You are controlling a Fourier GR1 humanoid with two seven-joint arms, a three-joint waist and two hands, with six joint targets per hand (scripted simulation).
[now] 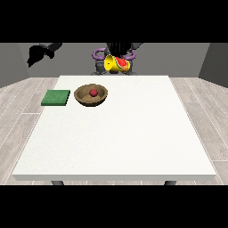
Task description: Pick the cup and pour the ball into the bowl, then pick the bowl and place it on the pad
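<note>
White tabletop [116,133] fills most of the view, broad and plain, with the robot [116,55] small behind its far edge. On the far left part of the table sits a brown wooden bowl [91,95], upright, and a red ball [93,92] lies inside it, near the middle of the hollow. Just beside the bowl, to its left and not touching it, a flat green pad [56,97] lies on the table close to the left edge. Above the far edge, in front of the robot's body, a yellow cup [116,63] with a red marking hangs in the air, tipped over on its side so that its mouth points to the left, toward the bowl's side of the table. A dark hand [116,49] shows just above the cup and touching it, seemingly holding it up, but how its fingers lie round the cup cannot be told. Far off at the upper left of the view, well apart from the table and from everything on it, the other hand [42,52] is raised in the air; it reads only as a black shape, and whether it is spread or curled cannot be told.
</note>
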